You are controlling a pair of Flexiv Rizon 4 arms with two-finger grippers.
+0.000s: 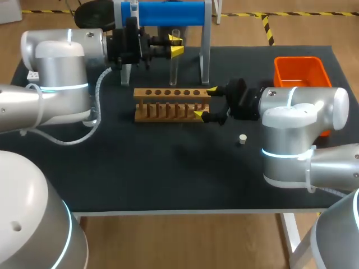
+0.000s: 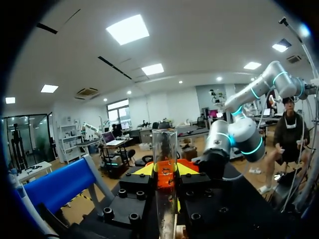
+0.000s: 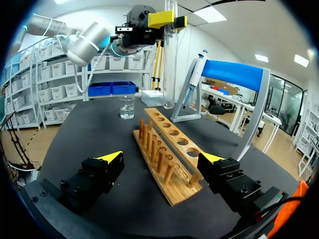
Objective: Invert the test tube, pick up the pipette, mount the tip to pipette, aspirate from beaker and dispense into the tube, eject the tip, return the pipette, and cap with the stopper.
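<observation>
Glass test tube (image 1: 174, 70): is being held upright off the table (image 1: 168, 174), clamped near its upper end between the fingers of the left gripper (image 1: 176, 46), at twelve o'clock of the wooden rack (image 1: 168, 103); its rounded end is seemingly being pointed downward.
Right gripper (image 1: 205, 102): is being held with its fingers wide apart, straddling the rack's three o'clock end without touching it — nothing is being grasped.
Stopper (image 1: 242, 138): is being left lying on the table at about four o'clock of the rack, well apart from it.
Beaker (image 3: 127, 106) and pipette (image 3: 193, 74): the beaker is being left standing beyond the rack's far end; the pipette is being carried by the blue stand (image 1: 168, 12).
Step, as judged: the tube is probably being readied for seating in a rack hole.
Risk, misalignment: if the tube is being lowered off-centre, its tip could be struck against the wood between holes and be tilted or cracked.
Risk, slip: smooth glass is being gripped high up — a loose hold could let it be dropped.
Risk, rack: it could be nudged by the nearby open fingers, shifting the holes.
</observation>
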